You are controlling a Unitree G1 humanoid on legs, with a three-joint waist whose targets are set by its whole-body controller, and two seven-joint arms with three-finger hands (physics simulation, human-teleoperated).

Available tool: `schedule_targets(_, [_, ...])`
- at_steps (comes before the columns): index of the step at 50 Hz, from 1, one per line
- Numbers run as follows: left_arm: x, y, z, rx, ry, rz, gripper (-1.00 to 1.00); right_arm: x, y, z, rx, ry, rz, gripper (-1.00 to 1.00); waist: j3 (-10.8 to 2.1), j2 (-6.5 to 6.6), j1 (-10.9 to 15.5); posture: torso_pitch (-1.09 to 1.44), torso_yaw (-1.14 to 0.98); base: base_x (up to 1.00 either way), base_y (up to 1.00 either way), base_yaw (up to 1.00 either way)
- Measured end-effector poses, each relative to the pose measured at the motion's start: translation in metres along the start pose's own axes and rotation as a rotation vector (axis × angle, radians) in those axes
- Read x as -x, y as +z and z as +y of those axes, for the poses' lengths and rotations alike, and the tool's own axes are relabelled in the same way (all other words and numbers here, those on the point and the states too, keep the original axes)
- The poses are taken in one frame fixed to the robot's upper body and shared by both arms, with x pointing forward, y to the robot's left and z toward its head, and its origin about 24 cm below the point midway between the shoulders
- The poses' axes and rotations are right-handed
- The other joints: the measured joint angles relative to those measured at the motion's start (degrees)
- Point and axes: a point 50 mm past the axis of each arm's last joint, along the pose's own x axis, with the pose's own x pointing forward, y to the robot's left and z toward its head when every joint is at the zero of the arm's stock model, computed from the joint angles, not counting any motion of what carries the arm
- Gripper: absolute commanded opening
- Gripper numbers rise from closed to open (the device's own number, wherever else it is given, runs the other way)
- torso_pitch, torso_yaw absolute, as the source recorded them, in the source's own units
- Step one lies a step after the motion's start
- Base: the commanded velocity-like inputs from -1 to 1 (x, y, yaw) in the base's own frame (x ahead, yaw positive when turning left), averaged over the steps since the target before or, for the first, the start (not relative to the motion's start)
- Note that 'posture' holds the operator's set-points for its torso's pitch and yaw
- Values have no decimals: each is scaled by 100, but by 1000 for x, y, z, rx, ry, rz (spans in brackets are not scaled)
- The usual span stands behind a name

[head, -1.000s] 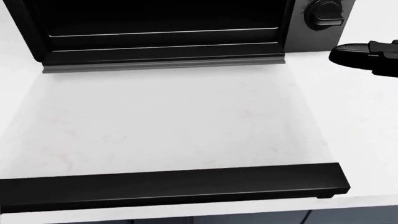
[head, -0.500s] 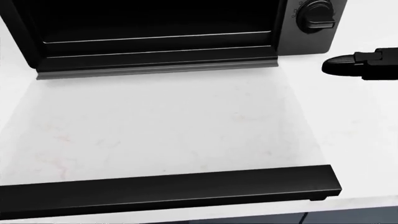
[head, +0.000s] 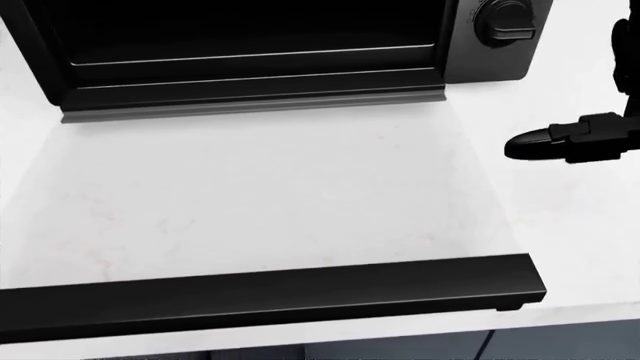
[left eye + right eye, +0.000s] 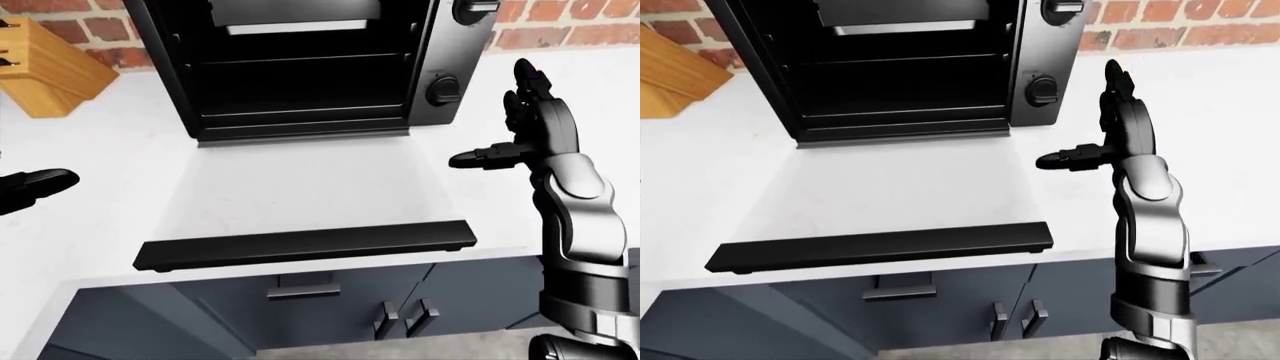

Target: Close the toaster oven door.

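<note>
The fingers [image 4: 528, 94] of the right hand [image 4: 515, 127] are spread apart and hold nothing, one digit jutting sideways toward the view's left. Over the last second that hand has dropped lower in the head view and drifted slightly left, off the level of the control knob [image 3: 505, 20] and down beside the open door's right edge; I judge it is lining up to get under the door.

The toaster oven [image 4: 310, 60] stands at the top of the left-eye view, its cavity exposed. Its door [image 4: 300, 187] lies flat over the counter [image 4: 100, 157], pale glass panel upward, the black handle bar [image 4: 305, 245] at the counter's near edge. The door is not yet touched.

The right forearm rises upright from the bottom right. The left hand [image 4: 30, 187] shows only as a dark tip at the left edge; its fingers I cannot tell.
</note>
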Motion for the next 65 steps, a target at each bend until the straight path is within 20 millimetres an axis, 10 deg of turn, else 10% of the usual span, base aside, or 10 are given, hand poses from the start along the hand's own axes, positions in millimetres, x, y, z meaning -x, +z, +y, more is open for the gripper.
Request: schedule_targets(65, [-1, 2, 1, 0, -1, -7, 100, 13, -2, 17, 86, 160, -16, 100, -19, -1, -15, 0, 0, 0, 0, 0])
